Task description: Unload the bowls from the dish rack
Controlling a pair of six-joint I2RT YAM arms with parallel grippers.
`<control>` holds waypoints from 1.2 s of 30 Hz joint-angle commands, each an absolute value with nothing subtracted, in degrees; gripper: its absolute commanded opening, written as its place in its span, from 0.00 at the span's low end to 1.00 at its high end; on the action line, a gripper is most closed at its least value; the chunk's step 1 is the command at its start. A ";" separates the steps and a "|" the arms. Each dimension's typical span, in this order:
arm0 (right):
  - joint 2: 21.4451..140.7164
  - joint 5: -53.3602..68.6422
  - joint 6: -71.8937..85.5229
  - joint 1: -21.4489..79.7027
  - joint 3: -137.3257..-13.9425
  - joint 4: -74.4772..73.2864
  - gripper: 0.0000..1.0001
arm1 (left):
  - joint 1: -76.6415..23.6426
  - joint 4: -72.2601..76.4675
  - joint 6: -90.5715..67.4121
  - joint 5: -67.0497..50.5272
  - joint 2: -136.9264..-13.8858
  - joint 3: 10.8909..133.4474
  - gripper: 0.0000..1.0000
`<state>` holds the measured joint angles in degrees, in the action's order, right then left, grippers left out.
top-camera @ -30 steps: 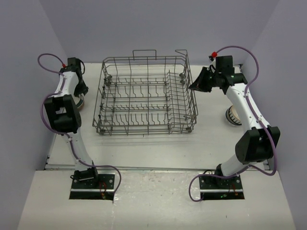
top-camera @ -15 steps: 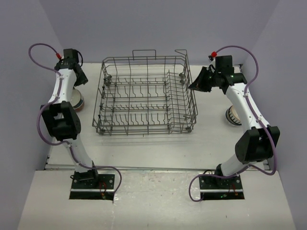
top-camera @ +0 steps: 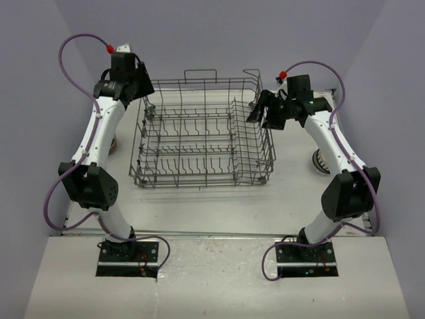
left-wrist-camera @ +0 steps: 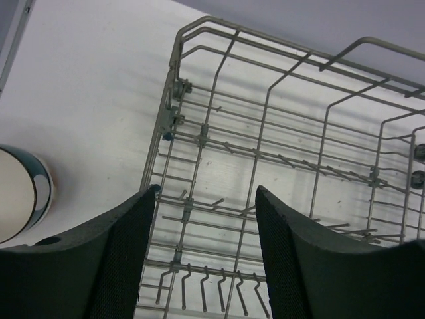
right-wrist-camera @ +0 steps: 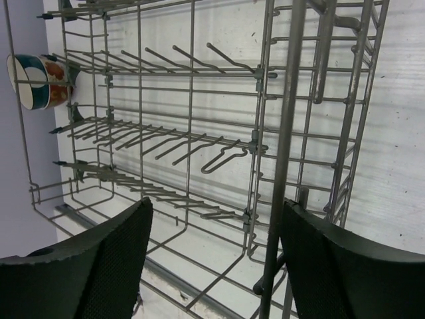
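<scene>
Both arms had swung over the dish rack (top-camera: 199,143), the jaws of the left gripper (left-wrist-camera: 207,189) and right gripper (right-wrist-camera: 216,201) now apart, empty. With the teal-white bowl (left-wrist-camera: 23,193) outside, left of the left jaws, unloading appeared complete.

We reckon it's a lab robot cell: plain lavender walls (top-camera: 219,33) box in a white table (top-camera: 199,206); left arm (top-camera: 99,136) & right arm (top-camera: 335,143) bolted to base plates (top-camera: 149,252), purple cables (top-camera: 264,262) exposed.

One rack (top-camera: 199,177), two grippers (left-wrist-camera: 207,191) (right-wrist-camera: 216,203), at least two bowls (left-wrist-camera: 26,193) (top-camera: 319,163)
</scene>
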<state>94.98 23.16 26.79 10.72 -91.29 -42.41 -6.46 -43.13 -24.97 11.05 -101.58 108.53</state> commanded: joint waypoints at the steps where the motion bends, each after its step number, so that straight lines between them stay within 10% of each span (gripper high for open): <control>1: 94.57 15.65 22.94 9.58 -92.45 -50.54 0.77 | -8.25 -36.93 -25.40 8.88 -97.39 108.63 0.64; 19: 88.78 1.59 19.69 8.35 -111.98 -61.62 0.97 | -14.50 -33.49 -24.35 0.53 -97.12 109.77 0.66; 36: 50.82 12.64 16.26 8.52 -71.31 -31.23 0.99 | -16.17 -19.08 -20.57 -4.31 -69.02 77.13 1.00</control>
<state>53.04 8.54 17.76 8.45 -77.10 -41.04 -16.14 -23.99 -21.67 -3.95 -73.23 83.46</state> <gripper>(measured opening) 0.987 0.997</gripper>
